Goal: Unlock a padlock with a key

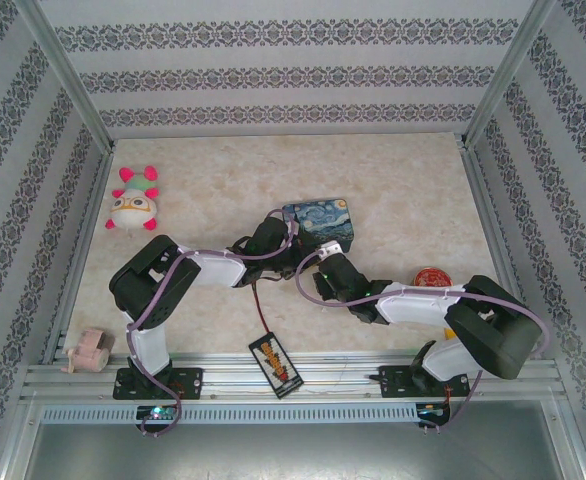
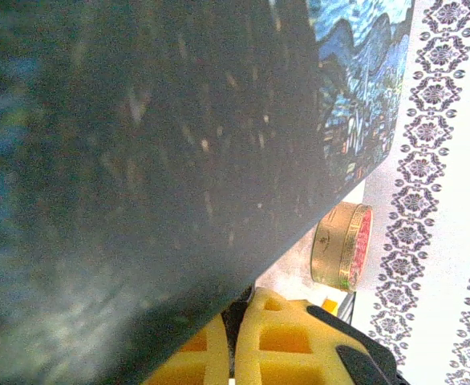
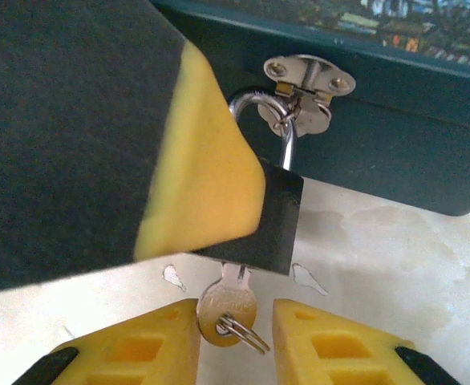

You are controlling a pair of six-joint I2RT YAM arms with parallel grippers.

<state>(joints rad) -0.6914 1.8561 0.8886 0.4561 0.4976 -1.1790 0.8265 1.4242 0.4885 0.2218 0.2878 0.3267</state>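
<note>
Two arms bend inward over a cream, marbled table [image 1: 403, 180] boxed in by patterned wallpaper panels [image 1: 273, 75] and aluminium rails [image 1: 303, 378]. At far left lies a plush toy [image 1: 133, 205]. Near the front edge is a black pack [image 1: 275, 365] with an orange label, mid-table the painted tin [image 1: 320, 225], and further right a round red-lidded tin [image 1: 433, 276].

The left arm [image 1: 208, 268] folds at its elbow and reaches right. Its left gripper [image 1: 270, 236] is closed on the padlock [image 3: 281, 216], one yellow pad [image 3: 207, 184] across the dark body. The padlock hangs by its shackle [image 3: 255, 103] from the tin's hasp [image 3: 307, 76].

The right arm [image 1: 423, 300] angles left. The right gripper [image 3: 235, 325] holds its jaws apart on either side of the key [image 3: 227, 305], which sits in the padlock's underside.
</note>
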